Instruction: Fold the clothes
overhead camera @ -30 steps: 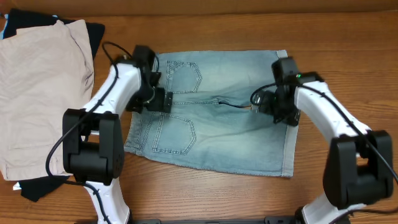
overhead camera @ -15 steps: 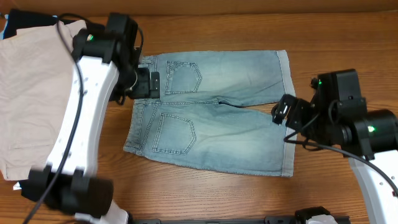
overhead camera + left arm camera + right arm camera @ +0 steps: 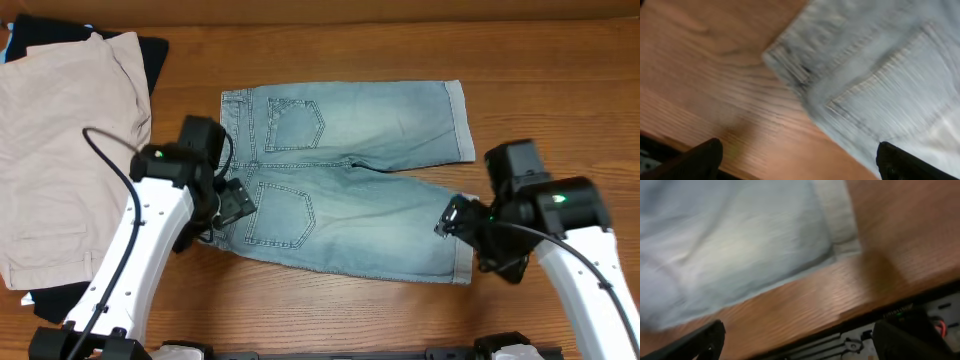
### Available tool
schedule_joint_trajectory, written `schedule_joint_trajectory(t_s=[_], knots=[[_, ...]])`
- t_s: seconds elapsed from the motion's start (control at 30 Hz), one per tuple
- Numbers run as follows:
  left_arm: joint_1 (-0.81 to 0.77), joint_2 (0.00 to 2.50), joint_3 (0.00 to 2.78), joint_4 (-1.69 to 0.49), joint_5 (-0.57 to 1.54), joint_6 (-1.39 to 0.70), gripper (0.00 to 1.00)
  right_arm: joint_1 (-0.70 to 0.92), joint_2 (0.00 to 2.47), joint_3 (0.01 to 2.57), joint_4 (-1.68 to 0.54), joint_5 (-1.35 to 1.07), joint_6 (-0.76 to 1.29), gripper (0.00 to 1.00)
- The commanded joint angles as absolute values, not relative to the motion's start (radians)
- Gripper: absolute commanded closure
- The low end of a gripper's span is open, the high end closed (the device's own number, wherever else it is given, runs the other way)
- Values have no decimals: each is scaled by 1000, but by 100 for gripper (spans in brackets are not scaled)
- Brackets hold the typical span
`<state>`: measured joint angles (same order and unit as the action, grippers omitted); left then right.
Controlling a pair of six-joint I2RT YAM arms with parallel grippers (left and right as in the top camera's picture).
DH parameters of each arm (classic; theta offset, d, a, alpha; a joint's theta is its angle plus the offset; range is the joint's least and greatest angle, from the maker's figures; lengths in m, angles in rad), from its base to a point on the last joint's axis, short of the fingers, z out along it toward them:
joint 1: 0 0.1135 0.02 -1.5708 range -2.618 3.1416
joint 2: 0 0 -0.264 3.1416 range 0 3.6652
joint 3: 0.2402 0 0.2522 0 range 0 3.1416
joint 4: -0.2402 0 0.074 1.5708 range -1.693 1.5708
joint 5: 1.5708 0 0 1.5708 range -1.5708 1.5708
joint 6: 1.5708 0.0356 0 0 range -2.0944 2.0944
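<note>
The light blue denim shorts (image 3: 350, 190) lie flat on the wooden table, back pockets up, waistband to the left, hemmed legs to the right. My left gripper (image 3: 225, 205) hovers over the near left waistband corner; its wrist view shows that corner (image 3: 805, 75) and a pocket seam, with the fingers (image 3: 800, 160) open and empty. My right gripper (image 3: 470, 235) hovers over the near right leg hem; its wrist view shows the hem corner (image 3: 840, 225), with the fingers (image 3: 800, 337) open and empty above the table's front edge.
Beige khaki shorts (image 3: 60, 150) lie at the far left on a black garment (image 3: 150, 55). The table's front edge and dark frame (image 3: 880, 325) show in the right wrist view. Bare wood (image 3: 560, 100) lies to the right of the shorts.
Both arms have swung from the middle of the shorts toward the front: the left gripper to the near waistband corner, the right gripper to the near leg hem. The shorts have not moved.
</note>
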<state>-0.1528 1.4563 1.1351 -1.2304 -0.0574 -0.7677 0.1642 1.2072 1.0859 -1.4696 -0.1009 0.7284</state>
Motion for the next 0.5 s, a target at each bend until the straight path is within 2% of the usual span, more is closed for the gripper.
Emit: schedule_joint_trajectory(t_s=[0.0,0.13,0.3,0.47], knots=[[-140,1429,1050,-1164,-177,-1038,0,168,1208,953,-1401,-50,898,3],[-121,1433,963,-1044,-168,-1121,0,168,1208,818,-1280,-99,899,5],[-116,1433,871,-918,-126,-1132,0,168,1208,776,-1245,-113,910,8],[-116,1434,793,-824,-103,-1134,14,168,1208,776,-1234,-104,912,8]])
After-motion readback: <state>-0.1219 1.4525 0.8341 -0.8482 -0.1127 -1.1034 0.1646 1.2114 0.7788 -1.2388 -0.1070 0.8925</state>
